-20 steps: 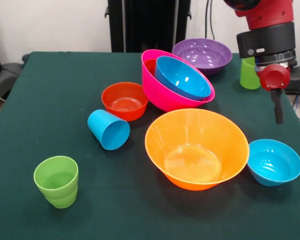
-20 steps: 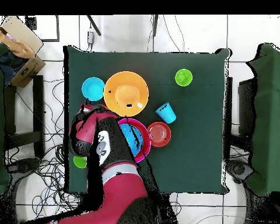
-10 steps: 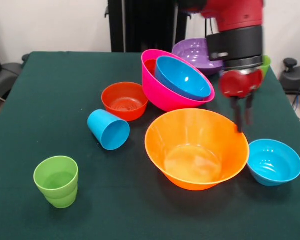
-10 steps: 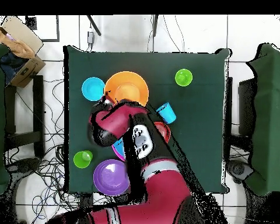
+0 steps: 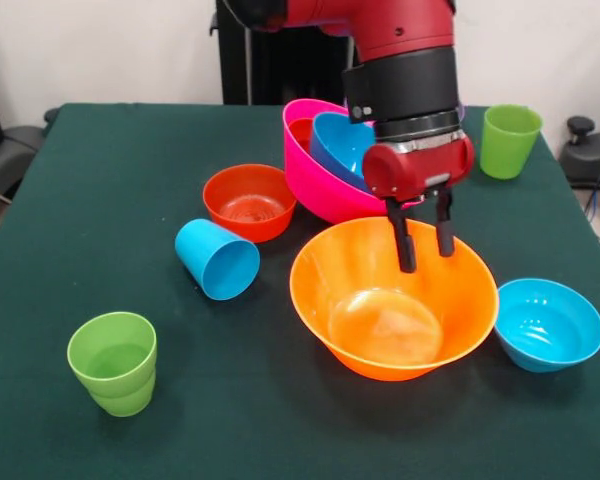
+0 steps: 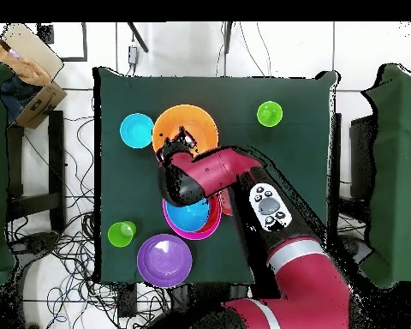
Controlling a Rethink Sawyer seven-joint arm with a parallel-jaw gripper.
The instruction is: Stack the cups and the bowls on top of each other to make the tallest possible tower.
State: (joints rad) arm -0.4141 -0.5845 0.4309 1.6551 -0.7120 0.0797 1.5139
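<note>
My gripper (image 5: 426, 255) is open and empty, its fingers hanging over the far part of the large orange bowl (image 5: 395, 300); it also shows in the overhead view (image 6: 179, 141) over that bowl (image 6: 196, 124). Behind it the large pink bowl (image 5: 320, 180) holds a blue bowl (image 5: 340, 145) and a small red-orange bowl (image 5: 300, 130). A medium red-orange bowl (image 5: 248, 202) sits to the left. The sky blue cup (image 5: 217, 259) lies on its side. One green cup (image 5: 112, 362) stands front left, another (image 5: 508, 140) far right. The small blue bowl (image 5: 548, 323) sits front right.
The purple bowl (image 6: 164, 260) is hidden by the arm in the front view; overhead it sits near the robot's base beside the pink bowl (image 6: 192, 233). The arm (image 6: 243, 184) reaches across the table's middle. A cardboard box (image 6: 25, 73) sits off the table.
The arm has swung from the table's right side, in the front view, leftward over the orange bowl, and the gripper has stayed at about the same height. The bowls and cups have not moved.
</note>
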